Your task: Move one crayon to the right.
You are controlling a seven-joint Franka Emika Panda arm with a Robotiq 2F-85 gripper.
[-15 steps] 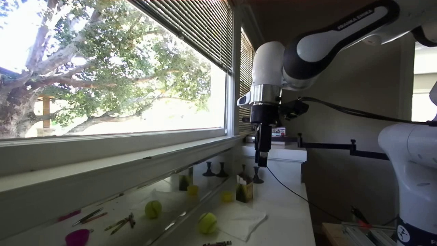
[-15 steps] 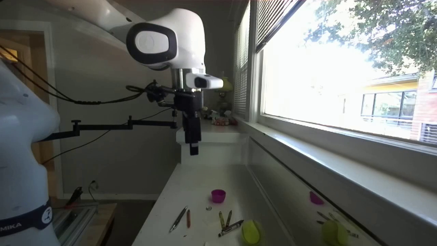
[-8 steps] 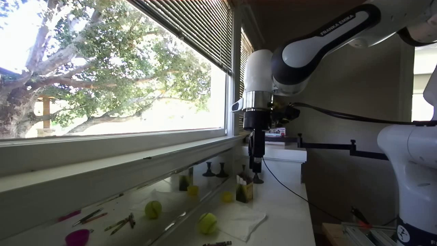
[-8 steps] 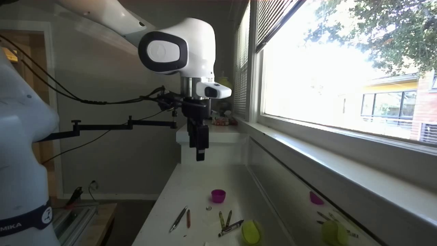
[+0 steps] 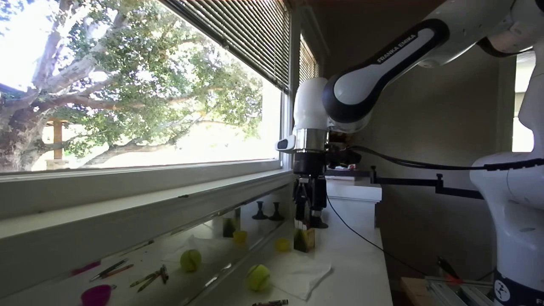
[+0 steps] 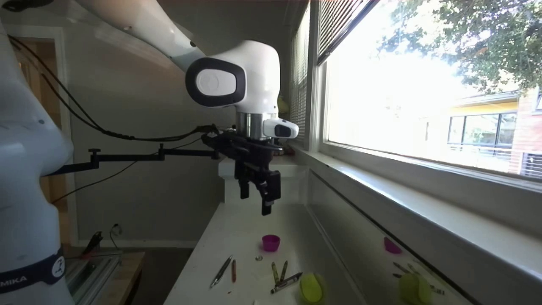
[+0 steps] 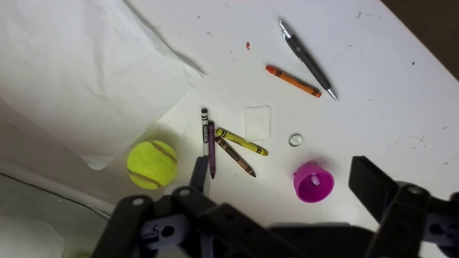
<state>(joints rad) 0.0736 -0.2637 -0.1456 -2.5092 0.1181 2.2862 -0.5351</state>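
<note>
Several crayons lie on the white counter. In the wrist view, a white crayon point(image 7: 205, 132) and a purple crayon point(image 7: 211, 150) lie side by side, with a yellow crayon point(image 7: 242, 141) and a brown crayon point(image 7: 235, 157) spreading from them. An orange crayon point(image 7: 294, 81) lies apart near the pen; it also shows in an exterior view point(image 6: 233, 271). My gripper point(image 7: 281, 168) is open and empty, its fingers wide apart. It hangs well above the counter in both exterior views point(image 6: 255, 205) point(image 5: 309, 222). The left finger hides the white crayon's lower end in the wrist view.
A magenta cup point(image 7: 313, 182) shows between the fingers, with a clear glass bead point(image 7: 295, 140) beside it. A pen point(image 7: 308, 59), a pale rectangle point(image 7: 258, 123), a tennis ball point(image 7: 152, 165) and a white cloth point(image 7: 89, 71) lie around. A window wall point(image 6: 360, 237) borders the counter.
My gripper has come down and moved toward the window side. The wrist has turned, and both fingers now show apart in both exterior views. The crayons have not moved.
</note>
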